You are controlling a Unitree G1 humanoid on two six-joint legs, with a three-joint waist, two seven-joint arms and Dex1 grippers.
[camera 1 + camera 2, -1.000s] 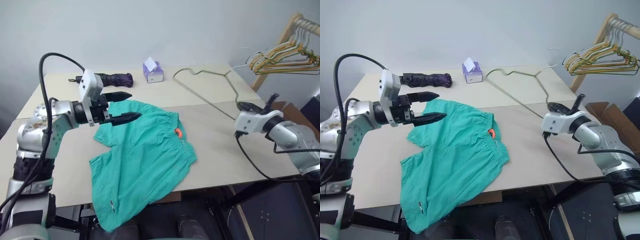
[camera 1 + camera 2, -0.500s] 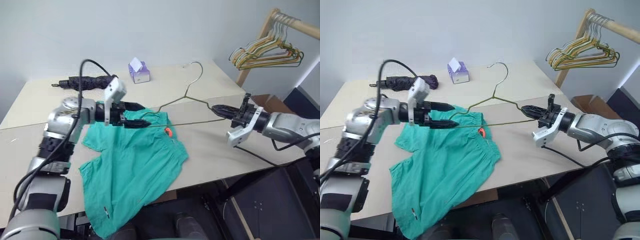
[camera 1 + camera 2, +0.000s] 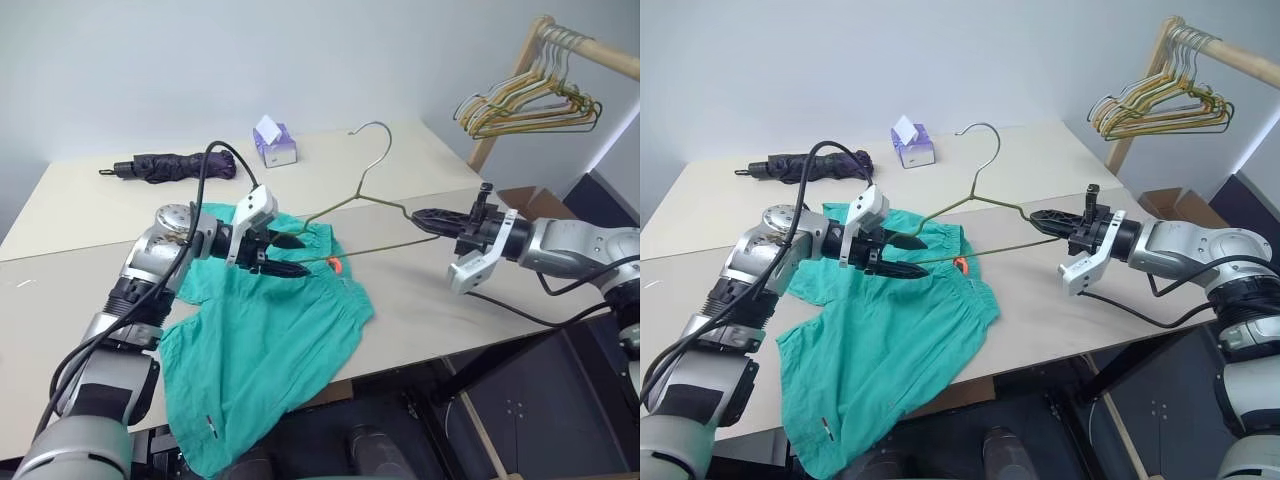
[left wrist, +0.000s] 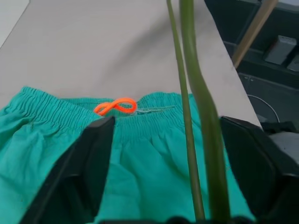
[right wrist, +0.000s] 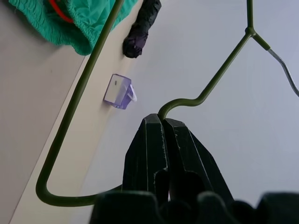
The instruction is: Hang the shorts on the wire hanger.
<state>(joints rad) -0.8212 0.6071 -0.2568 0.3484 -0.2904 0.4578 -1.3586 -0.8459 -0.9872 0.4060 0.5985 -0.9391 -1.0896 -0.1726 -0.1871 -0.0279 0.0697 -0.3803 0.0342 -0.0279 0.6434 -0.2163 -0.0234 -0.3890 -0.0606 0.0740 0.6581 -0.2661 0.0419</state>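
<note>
Table: left wrist view reveals wire hanger between parted fingers

Shorts hem past table edge

My right hand is clamped tight, arm reaching inward from the right. My left hand points toward it, fingers spread apart, forearm angled slightly downward.
</note>
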